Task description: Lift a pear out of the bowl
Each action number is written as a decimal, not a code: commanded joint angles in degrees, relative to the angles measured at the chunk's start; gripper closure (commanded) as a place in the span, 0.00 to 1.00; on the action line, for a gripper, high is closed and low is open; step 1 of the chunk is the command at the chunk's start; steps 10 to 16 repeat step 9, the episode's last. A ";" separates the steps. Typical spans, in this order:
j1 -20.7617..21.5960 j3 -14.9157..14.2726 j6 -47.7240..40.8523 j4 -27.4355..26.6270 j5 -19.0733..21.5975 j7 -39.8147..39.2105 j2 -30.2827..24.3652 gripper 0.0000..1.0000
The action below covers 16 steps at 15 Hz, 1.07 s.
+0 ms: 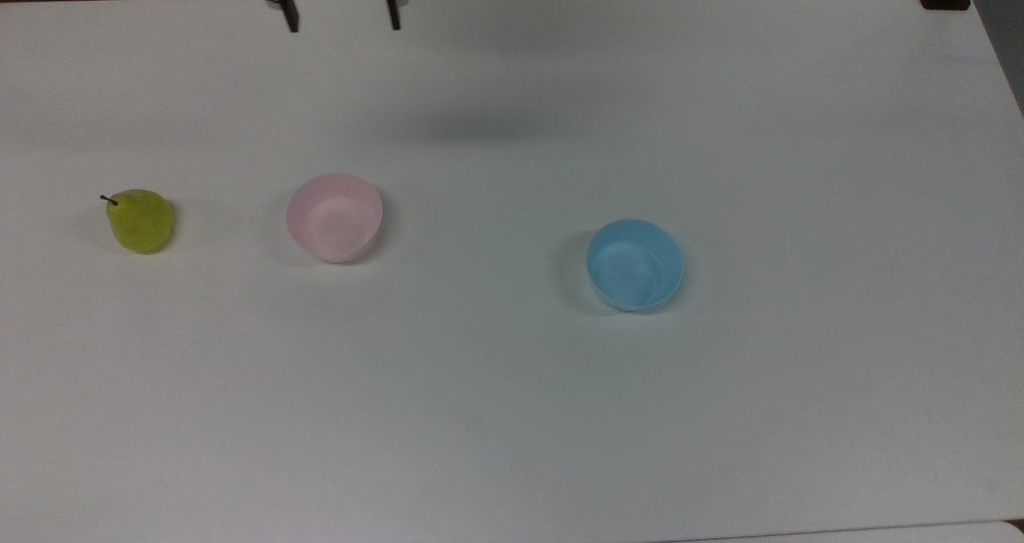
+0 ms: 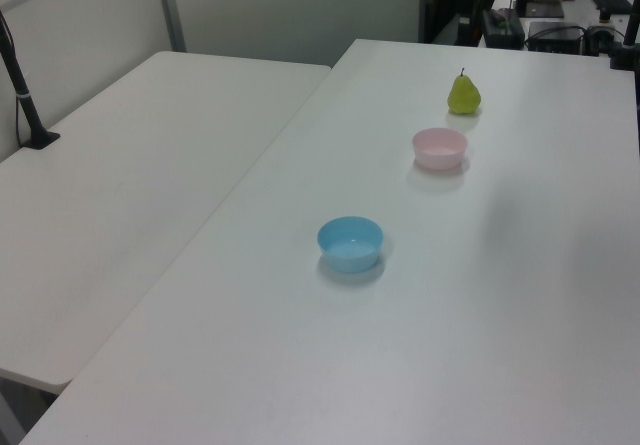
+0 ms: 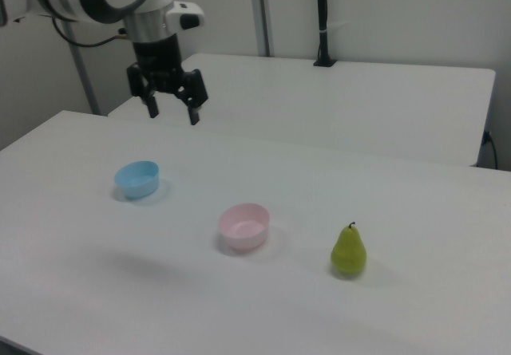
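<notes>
White worktop (image 1: pixel 512 415) stretches under me, with a second pale table beyond it in the right view. My jaws (image 3: pixel 169 109) hang high above it, spread wide and holding nothing; in the top view their two dark tips (image 1: pixel 342 17) sit at the far edge.

Below and ahead of my jaws in the right view lies the light blue bowl (image 3: pixel 137 179). Farther out stands the pink bowl (image 3: pixel 244 226), which looks bare inside. Farthest from my jaws is the pear (image 3: pixel 349 250), upright on the worktop beside the pink bowl and apart from it, not inside it, stem up. In the top view the pear (image 1: pixel 141 220) sits well off to the top view's left of the pink bowl (image 1: pixel 334 217).

I judge the pear light, firm and smooth-skinned, so likely to slip or roll if pinched near its narrow neck. I would close across the widest part of the rounded body, coming straight down, clear of the stem.
</notes>
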 commanded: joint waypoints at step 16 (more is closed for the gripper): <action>3.96 -2.17 4.24 -4.61 3.31 0.37 -0.95 0.00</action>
